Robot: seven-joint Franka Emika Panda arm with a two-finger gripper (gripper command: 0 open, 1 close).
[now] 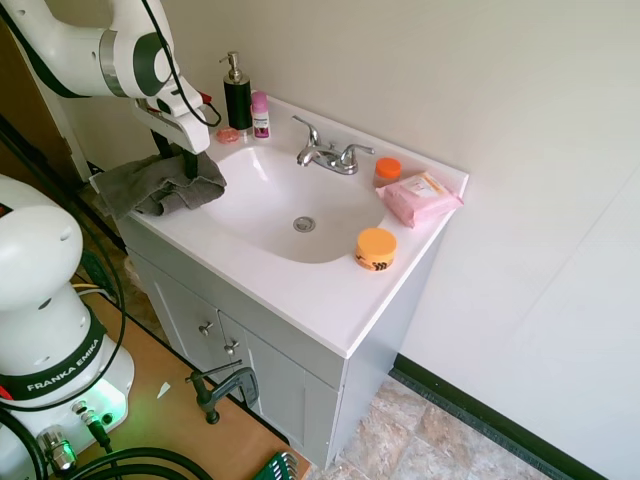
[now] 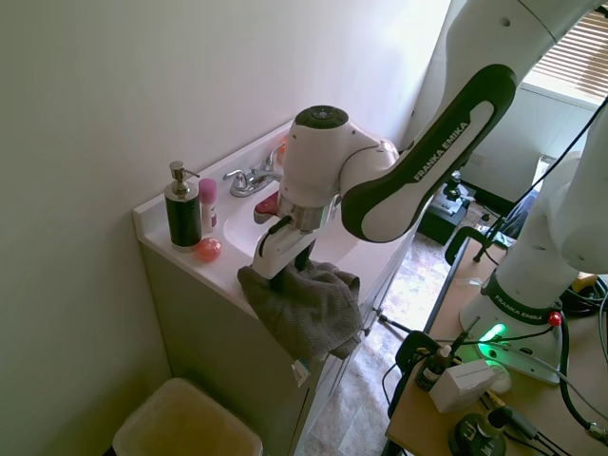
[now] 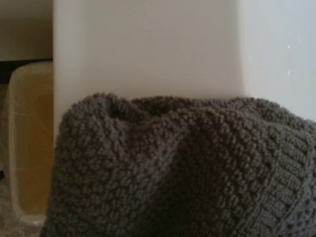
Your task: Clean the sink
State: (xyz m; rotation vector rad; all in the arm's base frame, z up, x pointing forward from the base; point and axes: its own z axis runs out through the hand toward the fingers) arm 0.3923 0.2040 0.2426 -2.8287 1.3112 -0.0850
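The gripper (image 1: 178, 160) presses down into a grey towel (image 1: 150, 185) with its jaws closed on the cloth, at the rim corner of the sink (image 1: 290, 205). The oval basin's long axis runs along the vanity, parallel to the wall, the faucet (image 1: 328, 155) pointing outward over it. Only the second exterior view shows the towel (image 2: 309, 309) draping over the vanity's edge above a bin (image 2: 185, 423)

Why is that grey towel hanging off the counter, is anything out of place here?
Only the towel looks odd: it sits bunched on the corner of the sink rim, much of it drooping over the cabinet edge. The gripper is down on it. Nothing looks spilled or damaged.
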